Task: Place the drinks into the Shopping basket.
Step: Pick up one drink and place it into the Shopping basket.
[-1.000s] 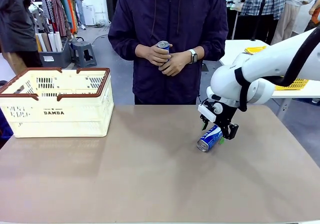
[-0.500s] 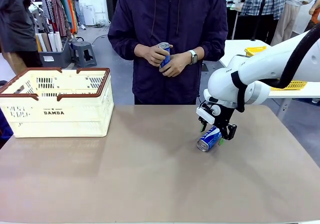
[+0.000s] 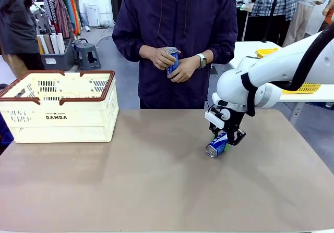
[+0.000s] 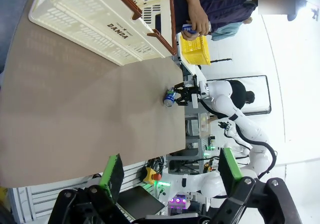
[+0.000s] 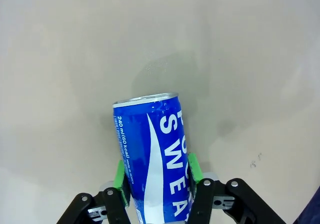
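Tan table (image 3: 130,186), right tool (image 3: 223,139) angled down, clamping blue can (image 3: 214,147)

The can (image 5: 155,154) is blue-and-white, the slotted basket (image 3: 62,124) cream with brown rim

front across table (image 3: 156,191); right wrist near can (image 5: 155,154)

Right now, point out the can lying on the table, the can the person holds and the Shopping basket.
Can lying on the table (image 3: 215,145): front view, middle of its blue side.
Can in the person's hands (image 3: 173,57): front view, upper side.
Shopping basket (image 3: 78,122): front view, cream front wall beside the print.
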Motion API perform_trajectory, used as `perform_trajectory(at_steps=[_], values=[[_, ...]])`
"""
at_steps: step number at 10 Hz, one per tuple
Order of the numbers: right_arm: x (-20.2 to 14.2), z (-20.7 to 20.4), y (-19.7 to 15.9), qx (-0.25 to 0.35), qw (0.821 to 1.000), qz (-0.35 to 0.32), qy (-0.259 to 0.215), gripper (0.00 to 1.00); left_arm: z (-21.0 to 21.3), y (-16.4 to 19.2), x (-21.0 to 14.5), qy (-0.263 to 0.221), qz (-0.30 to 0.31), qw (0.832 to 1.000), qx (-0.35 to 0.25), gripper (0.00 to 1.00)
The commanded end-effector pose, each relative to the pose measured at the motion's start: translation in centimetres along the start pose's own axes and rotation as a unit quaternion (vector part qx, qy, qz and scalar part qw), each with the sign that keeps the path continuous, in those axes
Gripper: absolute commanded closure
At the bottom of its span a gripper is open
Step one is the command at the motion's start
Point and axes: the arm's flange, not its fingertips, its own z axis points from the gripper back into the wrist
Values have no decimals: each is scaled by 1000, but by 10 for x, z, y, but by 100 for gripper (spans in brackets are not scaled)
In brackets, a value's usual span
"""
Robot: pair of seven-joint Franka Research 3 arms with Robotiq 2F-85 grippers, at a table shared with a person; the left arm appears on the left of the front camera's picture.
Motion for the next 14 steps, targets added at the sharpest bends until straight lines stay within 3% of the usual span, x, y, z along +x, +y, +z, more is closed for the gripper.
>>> perform_trajectory(at_steps=[1,5,6,8,10,11,13,14], values=[[-4,2,-5,11,1000,5,0,100,1,-1,0,-4,-8,1000,-9,0],[-1,14,-4,22,999,-24,3,100,1,-1,0,-4,-8,1000,-9,0],[11,52,6,-4,996,-85,18,100,1,-1,0,-4,-8,1000,-9,0],[42,126,39,4,976,-217,10,100,1,-1,0,-4,-8,1000,-9,0],[62,158,74,67,917,-394,14,100,1,-1,0,-4,-8,1000,-9,0],[69,168,90,63,872,-485,21,100,1,-1,0,-4,-8,1000,-9,0],[81,182,128,0,774,-633,-6,100,1,-1,0,-4,-8,1000,-9,0],[81,184,143,-64,705,-706,-21,100,1,-1,0,-4,-8,1000,-9,0]])
